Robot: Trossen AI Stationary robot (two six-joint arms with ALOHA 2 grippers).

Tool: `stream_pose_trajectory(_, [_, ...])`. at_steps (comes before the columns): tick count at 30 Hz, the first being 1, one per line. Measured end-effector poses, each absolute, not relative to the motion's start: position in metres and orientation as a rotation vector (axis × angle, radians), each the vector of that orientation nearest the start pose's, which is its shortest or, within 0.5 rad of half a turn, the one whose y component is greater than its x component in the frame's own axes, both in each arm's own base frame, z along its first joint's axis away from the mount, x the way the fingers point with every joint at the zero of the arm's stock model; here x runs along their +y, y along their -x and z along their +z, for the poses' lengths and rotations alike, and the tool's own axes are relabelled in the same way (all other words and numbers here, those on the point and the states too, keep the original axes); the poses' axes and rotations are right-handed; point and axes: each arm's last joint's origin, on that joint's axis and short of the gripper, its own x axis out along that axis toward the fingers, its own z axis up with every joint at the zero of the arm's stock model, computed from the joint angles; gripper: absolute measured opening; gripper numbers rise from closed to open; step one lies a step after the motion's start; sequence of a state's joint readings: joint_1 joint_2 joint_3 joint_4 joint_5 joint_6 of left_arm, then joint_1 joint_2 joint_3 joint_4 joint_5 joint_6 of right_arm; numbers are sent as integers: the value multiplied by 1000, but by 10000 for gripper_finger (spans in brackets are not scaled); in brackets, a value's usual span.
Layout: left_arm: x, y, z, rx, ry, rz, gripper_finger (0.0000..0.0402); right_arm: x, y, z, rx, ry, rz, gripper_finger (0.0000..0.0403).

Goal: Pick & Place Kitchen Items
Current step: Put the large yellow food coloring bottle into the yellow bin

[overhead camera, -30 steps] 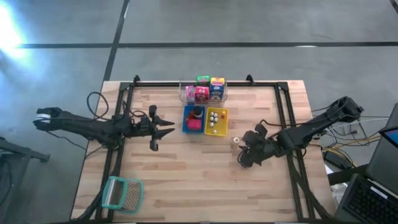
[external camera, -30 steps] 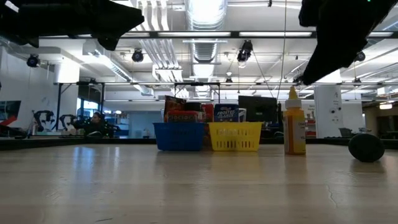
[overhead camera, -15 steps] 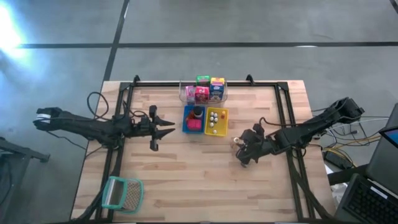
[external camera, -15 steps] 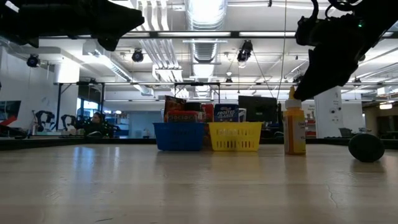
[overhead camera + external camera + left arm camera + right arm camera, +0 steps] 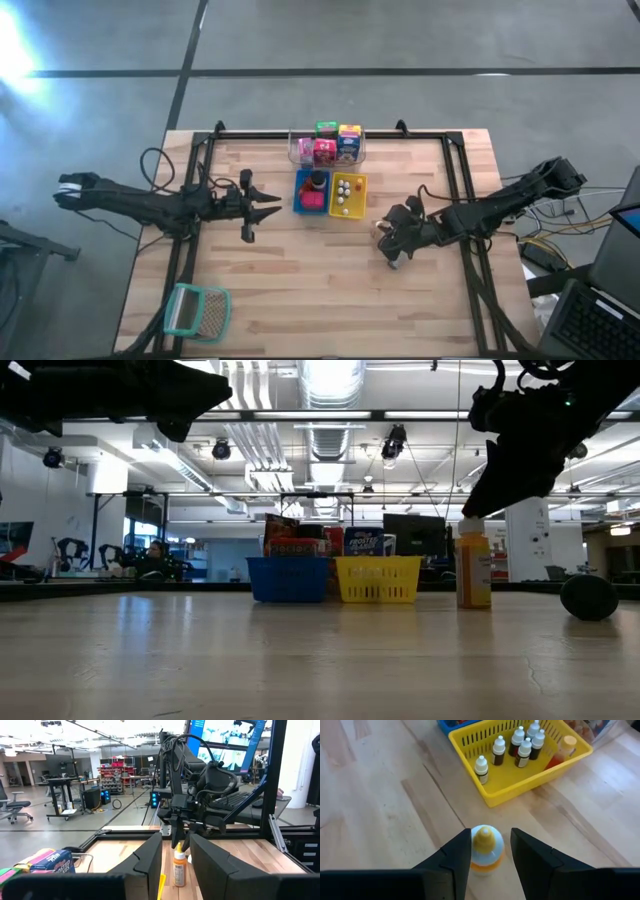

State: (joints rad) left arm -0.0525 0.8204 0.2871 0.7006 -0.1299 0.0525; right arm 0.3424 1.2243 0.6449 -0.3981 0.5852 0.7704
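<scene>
The right gripper (image 5: 386,238) hangs directly over a small orange squeeze bottle with a yellow nozzle (image 5: 485,848), its two dark fingers (image 5: 454,856) standing one on each side of the bottle's cap with a narrow gap showing on either side, so the jaws are parted and not yet pressed on it. In the low view the bottle (image 5: 473,568) stands upright on the wooden table (image 5: 300,290) with the gripper just above its tip. Just beyond this gripper sits a yellow basket (image 5: 506,782) holding several little dropper bottles (image 5: 498,750) with white caps, and beside that a blue basket (image 5: 311,192) with a pink packet and a dark jar in it. Farther off behind both baskets is a clear tub (image 5: 327,148) with pink, green and blue cartons. The left gripper (image 5: 272,208) waits over the table on the other side of the blue basket, its fingers (image 5: 145,860) a little apart and holding nothing, pointing toward the bottle. A teal-rimmed mesh basket (image 5: 197,311) lies well apart from both grippers, near the table's front corner on the left arm's side.
</scene>
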Motion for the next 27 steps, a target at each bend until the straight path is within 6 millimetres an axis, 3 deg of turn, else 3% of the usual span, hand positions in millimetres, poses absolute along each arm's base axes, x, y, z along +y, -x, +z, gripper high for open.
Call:
stream_pose_trajectory(7, [-5, -177, 240, -165, -37, 82, 108, 56, -213, 192, 728, -280, -539, 135])
stream_pose_trajectory(20, [-5, -177, 239, -158, -38, 83, 108, 56, -213, 192, 728, -270, -528, 39])
stream_pose_trajectory(27, [-6, -176, 234, -140, -39, 83, 108, 56, -214, 192, 729, -264, -526, 41])
